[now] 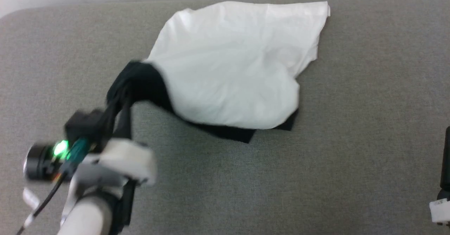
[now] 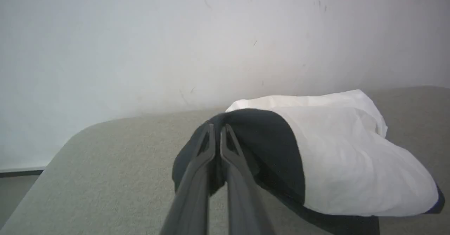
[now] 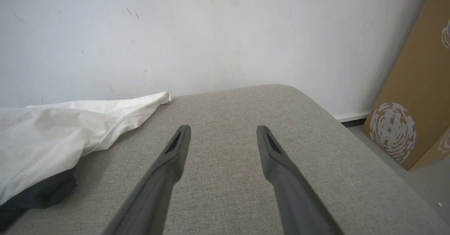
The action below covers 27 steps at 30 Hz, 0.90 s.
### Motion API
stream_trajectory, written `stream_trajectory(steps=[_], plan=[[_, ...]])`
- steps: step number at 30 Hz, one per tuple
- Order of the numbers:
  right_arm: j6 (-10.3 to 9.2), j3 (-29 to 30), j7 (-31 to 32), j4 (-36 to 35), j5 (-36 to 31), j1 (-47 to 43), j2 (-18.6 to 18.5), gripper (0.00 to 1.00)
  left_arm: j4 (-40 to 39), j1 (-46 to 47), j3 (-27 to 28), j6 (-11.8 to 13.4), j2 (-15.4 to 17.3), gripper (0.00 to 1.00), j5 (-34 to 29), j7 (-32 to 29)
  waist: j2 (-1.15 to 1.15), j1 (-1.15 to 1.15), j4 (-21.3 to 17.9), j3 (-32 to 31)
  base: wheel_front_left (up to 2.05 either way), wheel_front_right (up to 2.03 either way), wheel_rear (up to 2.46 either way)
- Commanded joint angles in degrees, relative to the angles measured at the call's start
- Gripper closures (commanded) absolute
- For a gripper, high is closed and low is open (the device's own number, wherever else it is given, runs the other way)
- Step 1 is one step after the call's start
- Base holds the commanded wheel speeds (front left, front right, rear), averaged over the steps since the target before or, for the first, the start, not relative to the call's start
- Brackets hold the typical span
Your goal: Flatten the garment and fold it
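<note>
Garment (image 1: 228, 70): white body, crumpled, lying at the far middle of the grey bench (image 1: 351, 164). Black sleeve (image 2: 267, 136): drawn out toward the robot's left. Left pincer (image 2: 218, 128): clenched on that sleeve. Right pincer (image 3: 223, 131): released, fingers spread above bare bench, right of the garment. Cardboard box (image 3: 415, 105): beyond the bench's right end.

No legible text, no labels — none
</note>
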<state>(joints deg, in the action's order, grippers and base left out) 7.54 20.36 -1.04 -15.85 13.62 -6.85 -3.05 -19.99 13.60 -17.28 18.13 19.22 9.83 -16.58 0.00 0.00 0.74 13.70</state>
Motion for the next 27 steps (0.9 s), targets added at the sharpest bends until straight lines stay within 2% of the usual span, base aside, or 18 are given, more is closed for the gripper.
stream_trajectory(steps=[1, 4, 8, 10, 11, 12, 15, 17, 21, 24, 27], plan=[[-0.05, 0.0, 0.1, 0.1, 0.3, -0.5, 0.2, 0.0, -1.4, -5.0, 1.9, 2.1, 1.0, 1.0, -0.2, -0.6, 0.0, 0.0, 0.3, 0.8, 0.0, 0.0, 0.0], [-0.05, -0.2, 0.2, 0.6, 0.5, -0.4, 0.2, 0.0, -1.1, -13.2, 3.9, 4.5, 1.4, 1.0, 1.2, -0.7, 0.0, 0.0, 0.4, 1.5, 0.0, 0.0, 0.0], [-0.05, -0.6, 0.2, 1.1, 0.5, 0.0, 0.2, 0.0, 2.7, -20.0, 4.2, 6.3, -2.1, 1.0, 4.9, 2.1, 0.0, 0.0, 0.5, 1.7, 0.0, 0.0, 0.0], [-0.05, -0.6, 0.3, 1.2, 0.4, 0.0, 0.2, 0.0, 5.6, -21.4, 4.1, 5.8, -3.9, 1.0, 6.8, 5.0, 0.0, 0.0, 0.6, 1.7, 0.0, 0.0, 0.0], [-0.05, -0.6, 0.4, 1.2, 0.3, 0.0, 0.2, 0.0, 6.6, -21.4, 4.2, 5.6, -4.9, 0.58, 7.6, 6.6, 0.0, 0.0, 0.6, 1.7, 0.0, 0.0, 0.0], [-0.05, -0.6, 0.4, 1.2, 0.3, 0.0, 0.2, 0.0, 7.2, -21.2, 4.5, 5.4, -5.6, 0.0, 8.3, 8.1, 0.0, 0.0, 0.6, 1.6, 0.0, 0.0, 0.0], [-0.05, -0.7, 0.8, 1.1, 0.2, 0.0, 0.1, 0.0, 6.6, -19.6, 5.4, 4.5, -5.9, 0.0, 9.0, 11.3, 0.0, 0.0, 0.6, 1.5, 0.0, 0.0, 0.0], [-0.05, -0.6, 1.0, 0.9, 0.1, 0.0, 0.0, 0.0, 3.3, -17.5, 5.5, 3.8, -5.4, 0.0, 8.6, 12.2, 0.0, 0.0, 0.6, 1.5, 0.0, 0.0, 0.0], [-0.05, -0.7, 1.1, 0.5, 0.1, 0.0, 0.0, 0.0, -5.1, -10.3, 3.6, 1.3, -3.2, 0.0, 6.4, 10.1, 0.0, 0.0, 0.3, 2.5, 0.0, 0.0, 0.0], [-0.05, -1.2, 1.1, 0.7, 0.5, 0.5, 0.0, 0.0, -5.9, -2.1, 0.0, -2.1, -1.6, 0.0, 3.9, 5.9, 0.0, 0.0, -0.1, 3.7, 0.0, 0.0, 0.0], [-0.05, -1.9, 0.9, 1.1, 0.9, 1.3, -0.3, 0.0, -0.4, 6.8, -5.1, -6.1, -1.8, 0.0, 1.8, 1.4, 0.0, 0.0, -0.8, 5.2, 0.0, 0.0, 0.0]])
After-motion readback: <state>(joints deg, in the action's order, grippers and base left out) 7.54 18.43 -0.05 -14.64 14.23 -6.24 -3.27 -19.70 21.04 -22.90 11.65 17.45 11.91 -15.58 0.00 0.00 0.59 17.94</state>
